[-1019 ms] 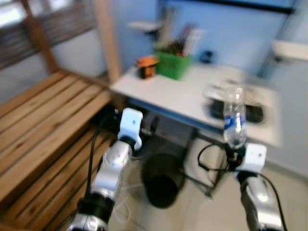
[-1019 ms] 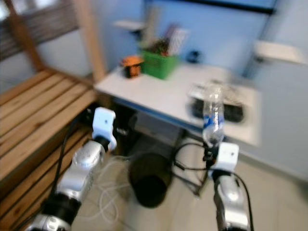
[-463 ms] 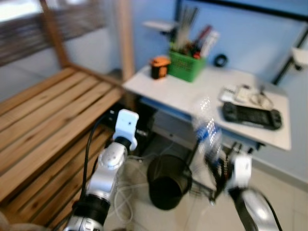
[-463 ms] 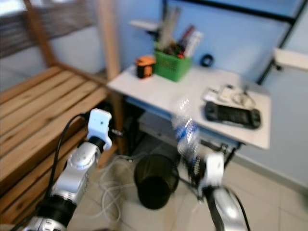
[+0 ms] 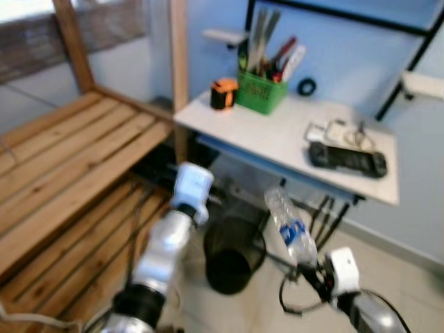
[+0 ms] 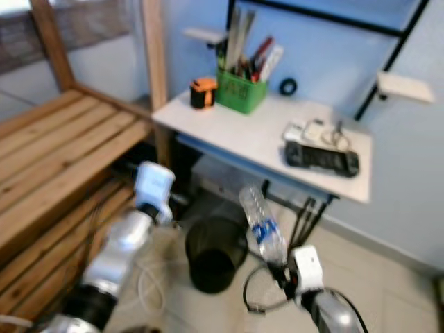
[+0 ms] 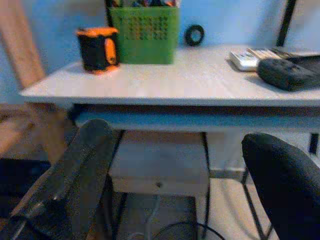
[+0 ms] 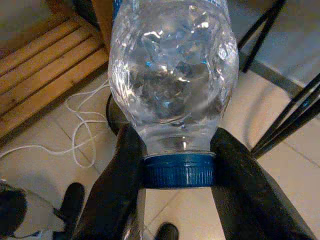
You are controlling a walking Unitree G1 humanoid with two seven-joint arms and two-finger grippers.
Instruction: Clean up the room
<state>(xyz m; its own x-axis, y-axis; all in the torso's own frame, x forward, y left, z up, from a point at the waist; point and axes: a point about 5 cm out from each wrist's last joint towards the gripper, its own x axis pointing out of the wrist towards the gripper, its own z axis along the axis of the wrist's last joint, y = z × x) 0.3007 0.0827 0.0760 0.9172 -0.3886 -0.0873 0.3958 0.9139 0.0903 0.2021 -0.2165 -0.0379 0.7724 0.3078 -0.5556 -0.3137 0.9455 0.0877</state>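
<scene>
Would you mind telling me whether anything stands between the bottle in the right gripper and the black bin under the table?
Nothing visible does. The right gripper holds the bottle by its blue cap, tilted toward the black bin, whose open mouth is unobstructed. The table edge is above and behind the bin.

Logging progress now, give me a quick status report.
Right end effector shut on bottle by its cap, beside the bin. Left end effector open, facing desk. Nothing blocking the bin.

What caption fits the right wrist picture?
Right gripper pinches a clear plastic bottle by its blue cap, above a tiled floor.
</scene>
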